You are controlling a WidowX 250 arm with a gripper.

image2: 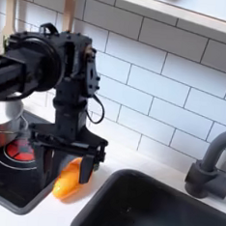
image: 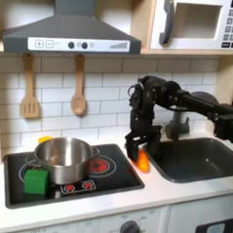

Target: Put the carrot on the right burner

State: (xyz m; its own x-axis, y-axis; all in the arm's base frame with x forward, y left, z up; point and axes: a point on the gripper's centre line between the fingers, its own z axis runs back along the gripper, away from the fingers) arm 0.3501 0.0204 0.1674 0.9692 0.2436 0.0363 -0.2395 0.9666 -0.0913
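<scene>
The orange carrot (image: 142, 161) (image2: 68, 181) lies on the counter at the stove's right edge, between the cooktop and the sink. My black gripper (image: 138, 153) (image2: 71, 166) hangs straight down over it. In the second exterior view its fingers (image2: 93, 160) stand apart on either side of the carrot, so it looks open around it. The right burner (image: 99, 164) (image2: 19, 153) is a red ring just to the left of the carrot in both exterior views, with nothing on it.
A steel pot (image: 65, 156) sits on the black cooktop (image: 110, 179), and a green cube (image: 35, 180) lies at its front left. The sink (image: 199, 158) with its grey faucet (image2: 205, 171) is on the right. Wooden utensils (image: 79, 92) hang on the tiled wall.
</scene>
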